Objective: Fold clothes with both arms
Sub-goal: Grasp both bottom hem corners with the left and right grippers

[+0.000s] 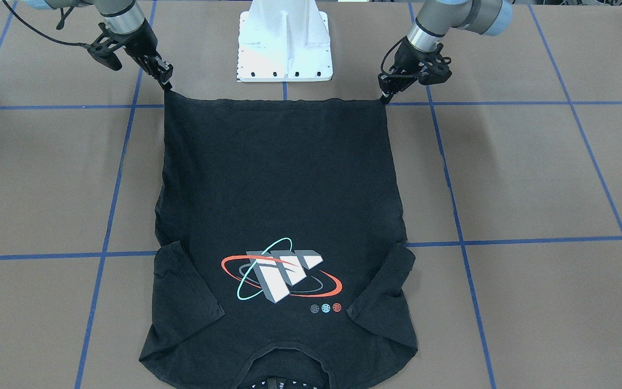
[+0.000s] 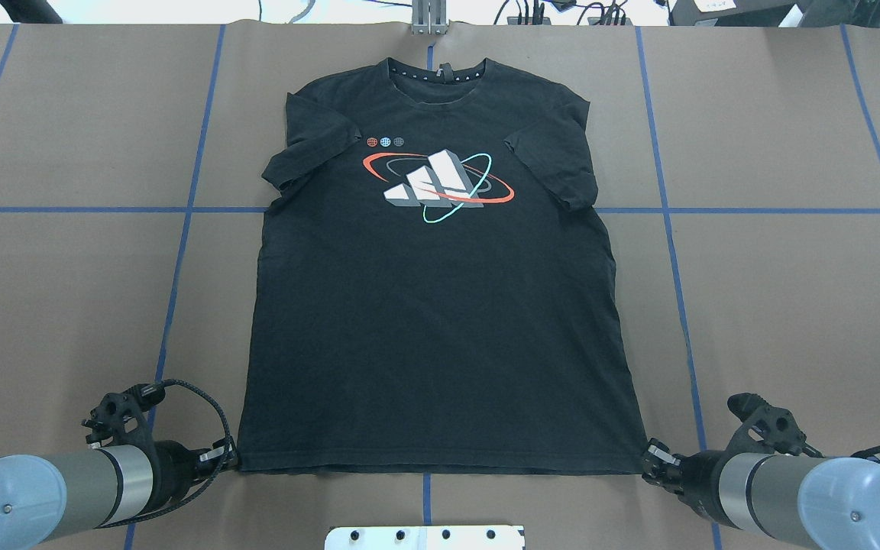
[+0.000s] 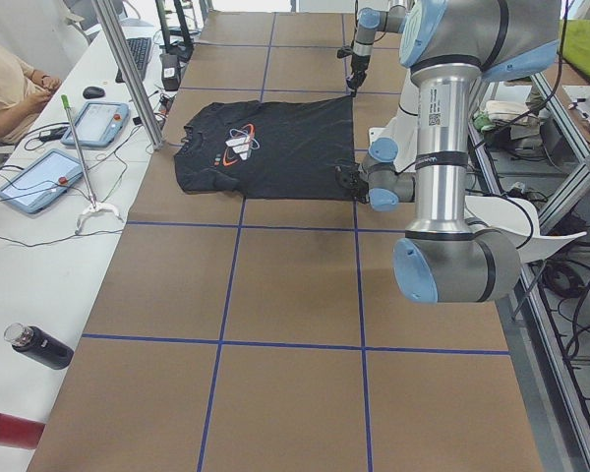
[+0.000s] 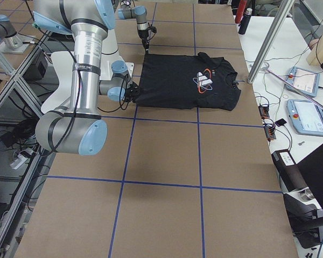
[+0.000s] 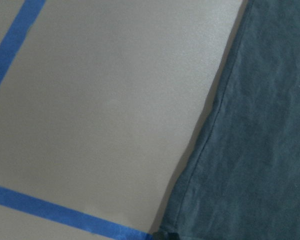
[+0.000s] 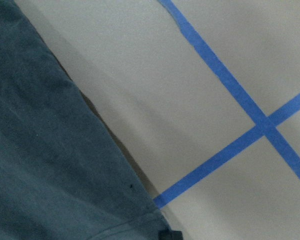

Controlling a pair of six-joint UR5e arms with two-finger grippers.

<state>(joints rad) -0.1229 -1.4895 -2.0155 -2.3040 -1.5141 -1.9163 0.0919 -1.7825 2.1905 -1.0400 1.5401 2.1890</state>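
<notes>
The black T-shirt [image 2: 440, 321] lies flat on the brown table with its logo [image 2: 440, 186] face up and its collar at the far edge. The sleeves are tucked in over the chest. My left gripper [image 2: 232, 458] sits low at the near left hem corner, closing on the cloth there. My right gripper [image 2: 648, 461] is shut on the near right hem corner. In the front-facing view both corners rise to small points at the left gripper [image 1: 384, 99] and the right gripper [image 1: 167, 85]. The wrist views show only shirt fabric [image 5: 260, 150] [image 6: 40, 165] beside bare table.
The white pedestal base [image 1: 285, 43] stands just behind the hem, between the arms. Blue tape lines [image 2: 180, 229] grid the table. A metal post [image 3: 128, 69], two tablets [image 3: 39, 182], a dark bottle [image 3: 39, 346] and a seated person [image 3: 10, 84] are along the far side.
</notes>
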